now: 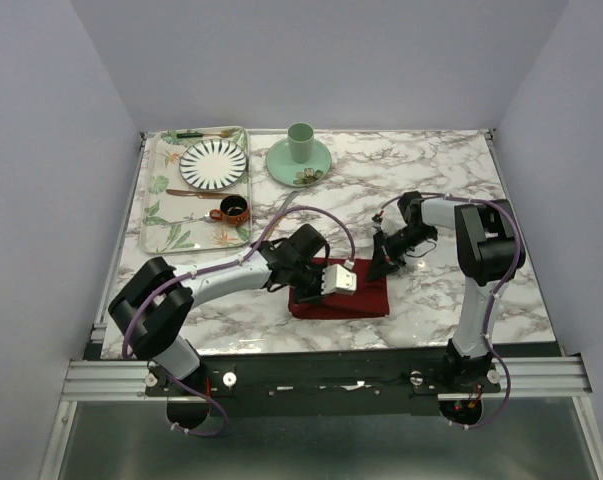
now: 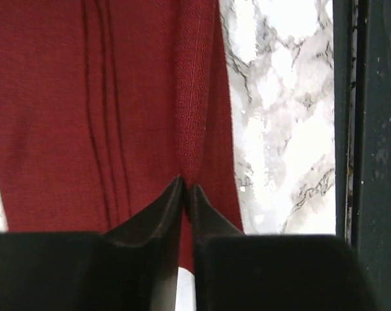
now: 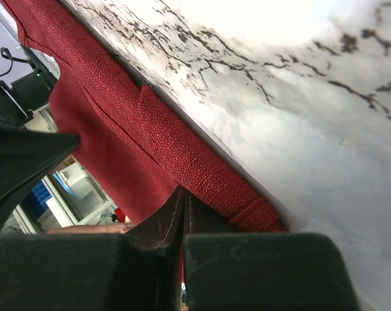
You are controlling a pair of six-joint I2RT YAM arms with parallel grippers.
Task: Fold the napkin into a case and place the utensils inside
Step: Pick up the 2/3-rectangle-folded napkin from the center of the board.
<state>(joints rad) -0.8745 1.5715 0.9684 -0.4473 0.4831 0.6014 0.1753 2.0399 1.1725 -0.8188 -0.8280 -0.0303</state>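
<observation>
2 narrow grips: left pincer [image 2: 185, 189] pinches napkin [image 2: 85, 97] fold ridge; right pincer [image 3: 183, 197] pinches napkin edge.

Left arm [image 1: 216, 283] and right arm [image 1: 471, 310]: light grey tubular links set between bulky black joint housings. A purple cable [image 1: 127, 333] runs in loose loops along each arm. The left wrist carries a white box-shaped module [image 1: 339, 279]. The bases [image 1: 459, 365] are black. The fingers [image 2: 150, 223] are matte black wedges tapering to thin tips
</observation>
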